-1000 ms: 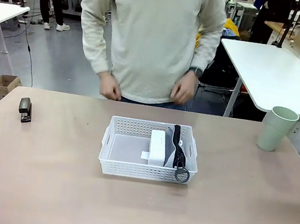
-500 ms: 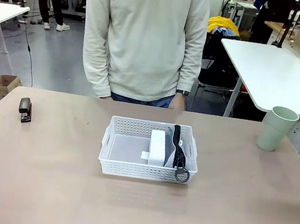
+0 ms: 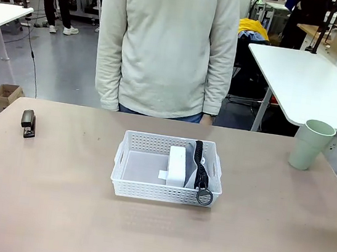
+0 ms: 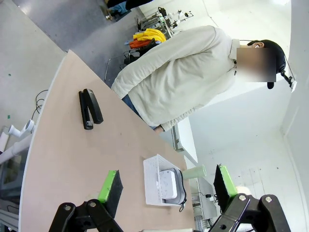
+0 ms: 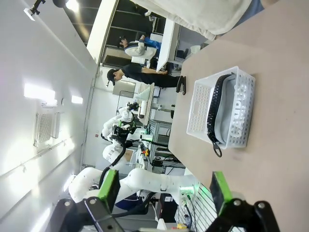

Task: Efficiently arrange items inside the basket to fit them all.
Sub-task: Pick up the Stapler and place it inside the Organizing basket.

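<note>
You had the left gripper (image 4: 166,183) and right gripper (image 5: 161,189) empty with fingers apart, the white box (image 3: 177,164) and CAMPUS pouch (image 3: 191,169) already in the basket (image 3: 129,186) mid-surface, so fetching the stapler (image 3: 28,124) near the far-left corner or the green cup (image 3: 309,144) near the far-right corner seemed next.

Finding left half of basket (image 3: 159,192) free; right half taken by white box (image 3: 177,164) and grey pouch (image 3: 191,170) standing on edge. Seeing open tabletop (image 3: 70,212) either side, person (image 3: 167,45) closing off far edge.
</note>
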`<state>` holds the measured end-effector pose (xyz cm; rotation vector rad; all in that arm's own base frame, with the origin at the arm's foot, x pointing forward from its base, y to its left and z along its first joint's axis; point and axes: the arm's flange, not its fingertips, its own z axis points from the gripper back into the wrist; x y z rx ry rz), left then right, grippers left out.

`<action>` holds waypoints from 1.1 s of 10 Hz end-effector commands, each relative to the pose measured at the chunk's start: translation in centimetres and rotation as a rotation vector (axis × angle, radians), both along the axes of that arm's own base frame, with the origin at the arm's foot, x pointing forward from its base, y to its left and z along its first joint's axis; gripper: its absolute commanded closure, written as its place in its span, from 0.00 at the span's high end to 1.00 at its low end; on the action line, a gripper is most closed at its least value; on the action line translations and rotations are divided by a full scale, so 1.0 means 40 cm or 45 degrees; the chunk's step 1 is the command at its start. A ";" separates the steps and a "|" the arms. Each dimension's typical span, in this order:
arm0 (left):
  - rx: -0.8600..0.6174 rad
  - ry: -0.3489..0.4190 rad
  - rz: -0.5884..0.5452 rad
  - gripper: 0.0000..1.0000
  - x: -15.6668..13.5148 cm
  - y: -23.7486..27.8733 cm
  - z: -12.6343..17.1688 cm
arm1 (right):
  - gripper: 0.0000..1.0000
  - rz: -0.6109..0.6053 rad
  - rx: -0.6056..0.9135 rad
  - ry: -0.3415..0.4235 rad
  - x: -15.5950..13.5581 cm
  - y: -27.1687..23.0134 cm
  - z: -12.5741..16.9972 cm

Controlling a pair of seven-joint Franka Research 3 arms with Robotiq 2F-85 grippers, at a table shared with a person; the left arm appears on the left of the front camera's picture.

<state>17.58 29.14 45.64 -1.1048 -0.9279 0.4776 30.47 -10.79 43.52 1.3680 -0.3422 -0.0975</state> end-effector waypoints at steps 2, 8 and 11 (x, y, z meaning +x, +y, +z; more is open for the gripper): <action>0.574 0.246 0.110 1.00 0.016 -0.122 0.093 | 1.00 -0.008 0.018 -0.022 0.003 -0.003 0.005; 1.572 0.422 -0.177 1.00 0.320 -0.364 0.136 | 1.00 -0.008 0.018 -0.022 0.003 -0.003 0.005; 1.460 0.373 -0.129 1.00 0.341 -0.385 0.220 | 1.00 -0.008 0.018 -0.022 0.003 -0.003 0.005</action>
